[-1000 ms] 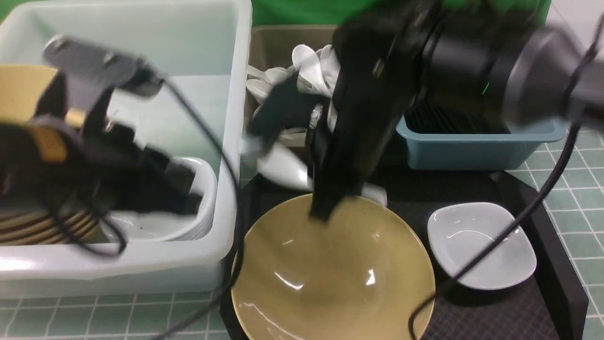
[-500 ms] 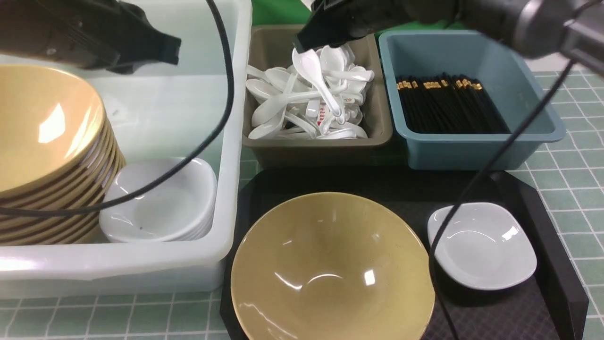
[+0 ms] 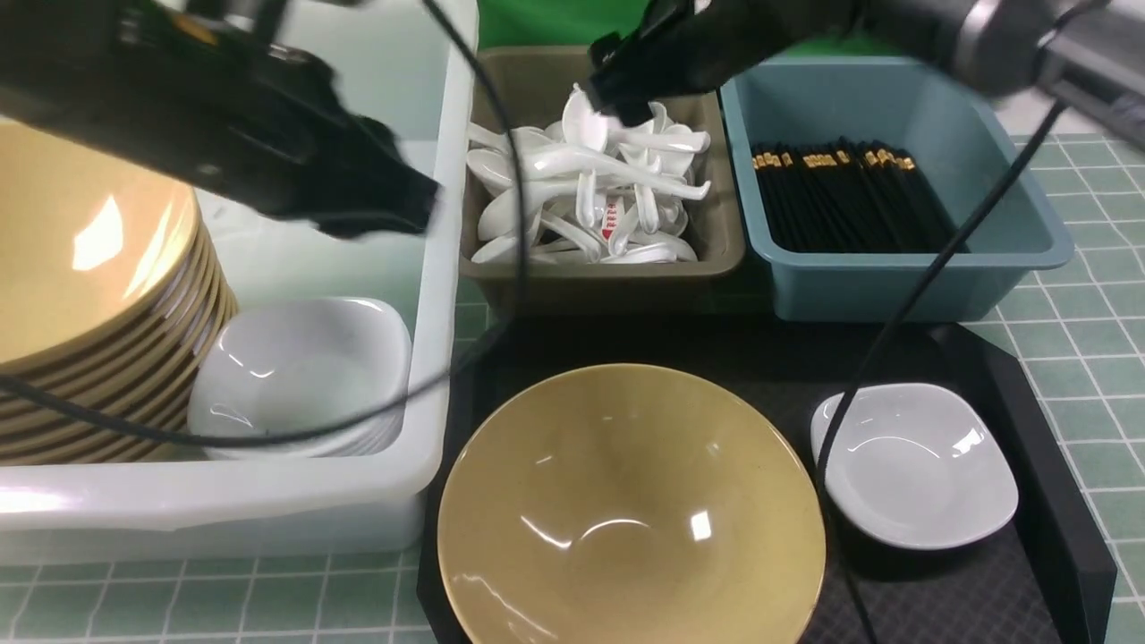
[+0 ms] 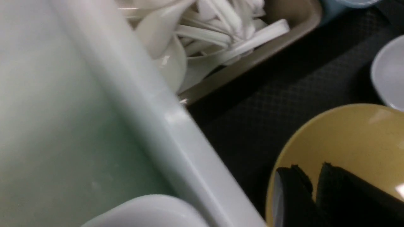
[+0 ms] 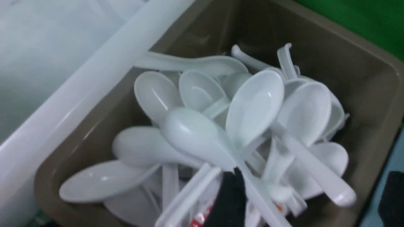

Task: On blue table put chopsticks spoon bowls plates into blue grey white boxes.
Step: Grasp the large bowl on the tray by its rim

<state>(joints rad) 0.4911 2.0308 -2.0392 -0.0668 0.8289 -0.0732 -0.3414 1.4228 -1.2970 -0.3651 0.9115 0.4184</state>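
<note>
blue table (image 3: 1100, 295) | on it: white box (image 3: 224, 505), grey box (image 3: 599, 277), blue box (image 3: 894, 291), black tray (image 3: 939, 595)

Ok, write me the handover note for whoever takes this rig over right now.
Right gripper: open above the grey box, holding nothing; the spoons lie piled inside.
Left gripper: by the white box, at its right wall, empty, jaws close together; whether they are fully shut is unclear.
Done: chopsticks are in the blue box; a bowl stack and a plate stack are in the white box.
Left: one bowl and one plate sit on the black tray, both bound for the white box.
</note>
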